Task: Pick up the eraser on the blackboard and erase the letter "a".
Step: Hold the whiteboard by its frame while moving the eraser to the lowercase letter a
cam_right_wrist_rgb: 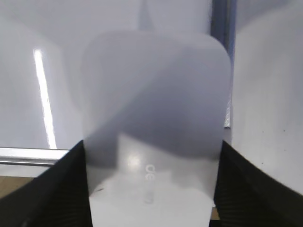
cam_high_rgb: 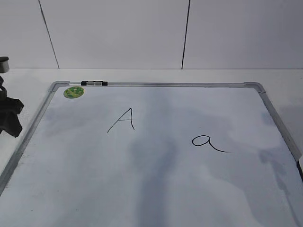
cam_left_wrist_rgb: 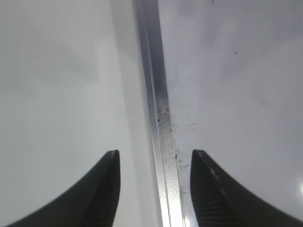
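Note:
The blackboard (cam_high_rgb: 165,84) is a white board with a silver frame lying flat on the table. The letter "a" (cam_high_rgb: 207,142) is written in black right of the middle. The eraser (cam_right_wrist_rgb: 156,94), white with faint grey print, shows only in the right wrist view. My right gripper (cam_right_wrist_rgb: 151,146) is shut on the eraser, with a finger pressed against each side, near a corner of the board frame (cam_right_wrist_rgb: 220,19). My left gripper (cam_left_wrist_rgb: 155,153) is open and empty over the board's left frame rail (cam_left_wrist_rgb: 158,109). It shows at the left edge of the exterior view (cam_high_rgb: 9,118).
A capital "A" (cam_high_rgb: 122,120) is written left of the middle. A round green sticker (cam_high_rgb: 74,91) sits in the far left corner, and a small black-and-white clip (cam_high_rgb: 93,83) lies on the far rail. A white wall stands behind the table.

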Controlling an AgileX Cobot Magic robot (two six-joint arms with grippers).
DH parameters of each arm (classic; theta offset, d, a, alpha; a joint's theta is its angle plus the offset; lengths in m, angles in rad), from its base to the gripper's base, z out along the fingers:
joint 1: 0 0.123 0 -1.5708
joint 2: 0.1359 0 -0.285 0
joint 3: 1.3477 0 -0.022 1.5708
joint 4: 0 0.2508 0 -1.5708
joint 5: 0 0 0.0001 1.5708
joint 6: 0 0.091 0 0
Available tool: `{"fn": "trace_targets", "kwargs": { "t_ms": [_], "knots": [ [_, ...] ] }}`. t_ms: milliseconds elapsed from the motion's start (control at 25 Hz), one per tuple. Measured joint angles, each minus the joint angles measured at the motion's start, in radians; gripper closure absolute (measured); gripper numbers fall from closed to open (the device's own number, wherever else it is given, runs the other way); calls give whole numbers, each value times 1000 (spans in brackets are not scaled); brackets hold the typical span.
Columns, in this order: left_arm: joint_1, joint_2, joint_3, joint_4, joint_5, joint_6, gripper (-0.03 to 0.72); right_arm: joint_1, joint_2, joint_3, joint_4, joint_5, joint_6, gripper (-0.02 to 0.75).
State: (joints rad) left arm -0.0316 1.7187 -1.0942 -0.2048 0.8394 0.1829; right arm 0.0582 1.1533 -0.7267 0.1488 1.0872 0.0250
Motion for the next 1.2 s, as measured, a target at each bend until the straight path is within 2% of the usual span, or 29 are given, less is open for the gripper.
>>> {"fn": "trace_targets", "kwargs": {
  "t_ms": [520,760,1080,1200],
  "knots": [
    [0,130,-6,0,-28,0,407,0,0,0,1,0,0,170],
    [0,149,-10,-2,-31,0,468,0,0,0,1,-2,0,170],
    [0,149,-12,-14,-31,0,630,0,0,0,1,-8,0,170],
    [0,149,-12,-22,-31,-8,657,0,0,0,1,-23,0,170]
  ]
}}
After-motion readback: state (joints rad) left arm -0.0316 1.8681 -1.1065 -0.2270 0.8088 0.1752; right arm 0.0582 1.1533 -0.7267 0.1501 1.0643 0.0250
